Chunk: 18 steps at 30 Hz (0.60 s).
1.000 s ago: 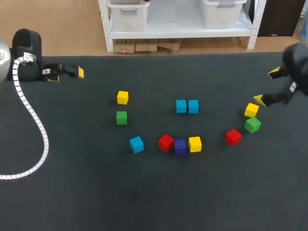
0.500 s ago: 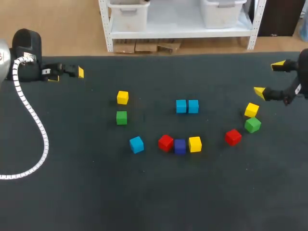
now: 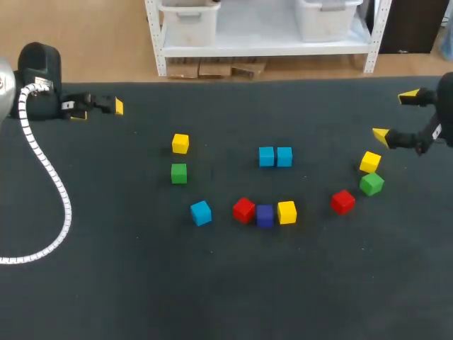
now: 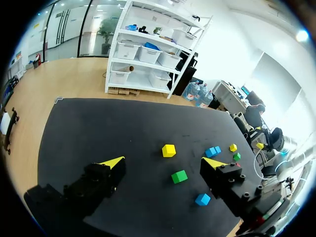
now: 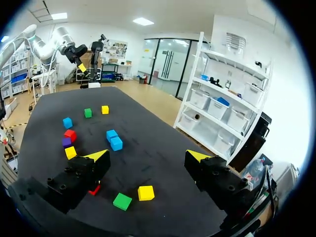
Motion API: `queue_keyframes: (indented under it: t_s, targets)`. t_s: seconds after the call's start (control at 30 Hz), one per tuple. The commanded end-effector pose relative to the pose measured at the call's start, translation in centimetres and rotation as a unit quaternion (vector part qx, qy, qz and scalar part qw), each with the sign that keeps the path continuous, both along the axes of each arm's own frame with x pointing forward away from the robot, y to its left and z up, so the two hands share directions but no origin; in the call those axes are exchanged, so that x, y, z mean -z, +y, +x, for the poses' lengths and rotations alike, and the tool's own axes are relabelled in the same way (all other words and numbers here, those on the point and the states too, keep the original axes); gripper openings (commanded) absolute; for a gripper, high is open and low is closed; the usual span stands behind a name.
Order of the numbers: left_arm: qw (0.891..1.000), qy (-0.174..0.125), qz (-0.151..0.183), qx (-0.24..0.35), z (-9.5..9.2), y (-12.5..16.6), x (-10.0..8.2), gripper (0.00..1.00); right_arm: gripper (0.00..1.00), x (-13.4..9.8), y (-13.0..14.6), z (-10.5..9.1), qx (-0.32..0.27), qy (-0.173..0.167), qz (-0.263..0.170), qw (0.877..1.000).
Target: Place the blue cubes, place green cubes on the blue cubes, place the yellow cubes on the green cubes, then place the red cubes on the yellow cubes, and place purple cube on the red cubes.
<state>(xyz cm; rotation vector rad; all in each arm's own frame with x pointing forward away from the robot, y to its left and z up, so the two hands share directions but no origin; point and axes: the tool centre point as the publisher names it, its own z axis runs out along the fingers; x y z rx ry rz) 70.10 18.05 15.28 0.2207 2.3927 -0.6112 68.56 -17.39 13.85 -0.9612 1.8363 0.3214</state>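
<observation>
— Black surface point(image 3: 141, 283) under everything. Take the purple cube point(image 3: 265, 214), near its middle, as the mark.

— Fine. Arms first?

— Left arm point(image 3: 39, 78) is far off to purple's left, by the surface's far edge. A white coiled cable point(image 3: 49, 184) loops down from it along that side. Right arm point(image 3: 437, 113) is far off to purple's right, also toward the far edge.

— And the tools?

— Left tool point(image 4: 163, 163) has its fingers spread wide with nothing between them. Right tool point(image 3: 395, 114) is released too, fingers wide apart and gripping nothing.

— Now the cubes.

— Every one sits straight on the surface. The blue pair point(image 3: 274, 156), two cubes touching side by side, lies just beyond purple and a little to its right. Inner red point(image 3: 243, 210) is against purple's left face and inner yellow point(image 3: 287, 212) against its right, so the three make a row. Lone blue point(image 3: 201, 212) is left of that row, apart from it.

— Anything further out?

— Left green point(image 3: 179, 173) is further to purple's left and beyond it, with left yellow point(image 3: 180, 144) just past it. Well to purple's right is right red point(image 3: 342, 202). Right green point(image 3: 371, 184) is near it on the outer side, and right yellow point(image 3: 369, 161) is just beyond the green, nearest the right tool but apart from it.
</observation>
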Motion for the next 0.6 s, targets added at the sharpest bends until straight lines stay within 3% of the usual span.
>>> queue_keyframes:
  t_s: [0.03, 0.43, 0.5, 0.6]
  targets:
    - [1.0, -0.004, -0.006, 0.005, -0.1, 0.3, 0.2, 1.0, 1.0, 0.1, 0.3, -0.2, 0.061, -0.032, -0.015, 0.998]
    - [1.0, -0.004, -0.006, 0.005, -0.1, 0.3, 0.2, 1.0, 1.0, 0.1, 0.3, -0.2, 0.061, -0.032, -0.015, 0.998]
    - [0.999, 0.008, 0.033, 0.001, -0.4, -0.6, 0.5, 1.0, 1.0, 0.1, 0.3, -0.2, 0.061, -0.032, -0.015, 0.998]
    - [0.989, 0.024, 0.149, 0.014, -1.1, -2.8, 1.8, 1.0, 1.0, 0.1, 0.3, -0.2, 0.061, -0.032, -0.015, 0.998]
